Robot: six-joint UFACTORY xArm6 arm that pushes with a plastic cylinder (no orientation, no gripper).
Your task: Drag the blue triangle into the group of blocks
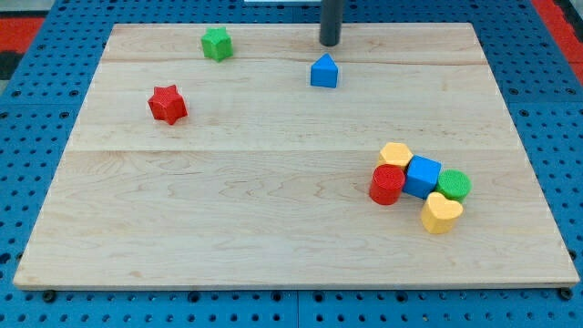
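Observation:
The blue triangle (pixel 323 71) lies near the view's top, a little right of centre on the wooden board (pixel 273 228). My tip (pixel 329 43) stands just above it in the view, close to its top edge but apart from it. The group sits at the view's lower right: a yellow block (pixel 395 153), a red cylinder (pixel 386 184), a blue cube (pixel 422 176), a green cylinder (pixel 454 185) and a yellow heart (pixel 441 212), all touching one another. The blue triangle is far from this group, up and to the left of it.
A green star (pixel 216 43) lies near the board's top edge at the view's upper left. A red star (pixel 168 104) lies at the left. A blue pegboard surface (pixel 46 182) surrounds the board.

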